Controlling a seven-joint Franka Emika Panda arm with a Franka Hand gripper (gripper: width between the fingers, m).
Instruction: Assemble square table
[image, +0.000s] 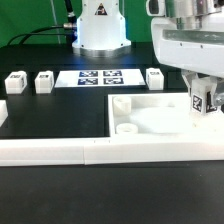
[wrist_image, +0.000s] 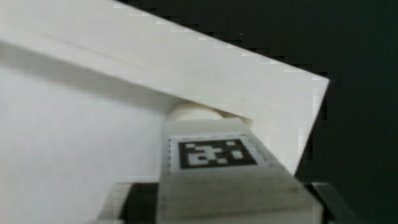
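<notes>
Exterior view: the square tabletop (image: 150, 118) lies on the counter (image: 40, 112) just behind the border wall (image: 50, 150), with three loose leg blocks (image: 44, 80) beyond. Both views show the jaws clamped partway closed on the fourth leg block (wrist_image: 214, 155) at the tabletop's corner.

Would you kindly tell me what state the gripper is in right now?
Gripper: closed on a small white plastic leg block with a black-and-white tag.

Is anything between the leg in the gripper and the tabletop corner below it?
Nothing visible. The gripper holds the leg at the tabletop's corner on the exterior view's right. The wrist view shows the held leg, with only the rim and a round white boss ahead of it. A loose leg lies off the slab.
</notes>
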